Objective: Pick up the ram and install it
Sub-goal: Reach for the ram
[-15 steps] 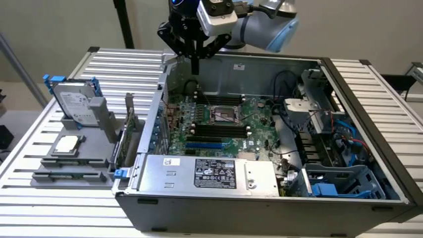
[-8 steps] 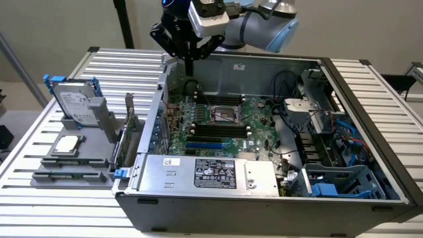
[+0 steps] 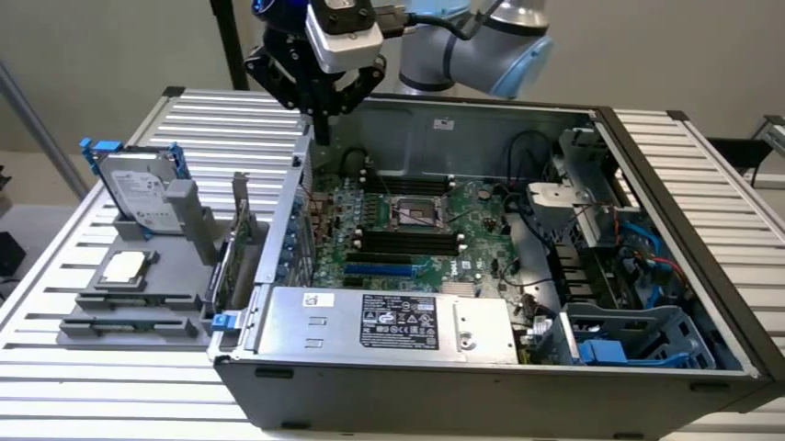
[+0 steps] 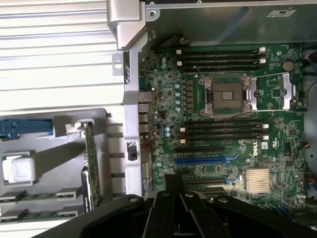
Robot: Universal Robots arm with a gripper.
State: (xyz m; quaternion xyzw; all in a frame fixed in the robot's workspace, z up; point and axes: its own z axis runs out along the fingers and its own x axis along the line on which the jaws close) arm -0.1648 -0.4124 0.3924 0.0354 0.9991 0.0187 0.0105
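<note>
The black gripper [image 4: 174,186], fingers together, hangs over the green motherboard [image 4: 166,69]. Black memory slots [image 4: 218,57] flank the processor socket [image 4: 225,94]. Outside the case wall [image 4: 131,99], a green card [image 4: 90,163] stands in a grey tray [image 4: 59,148].

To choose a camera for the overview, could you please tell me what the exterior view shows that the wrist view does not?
Exterior view: the arm, the labelled power supply box and the blue drive cage. Wrist view: the coin battery beside the memory slots. Shared: the motherboard, the processor socket, the upright green card and the shut tool.
</note>
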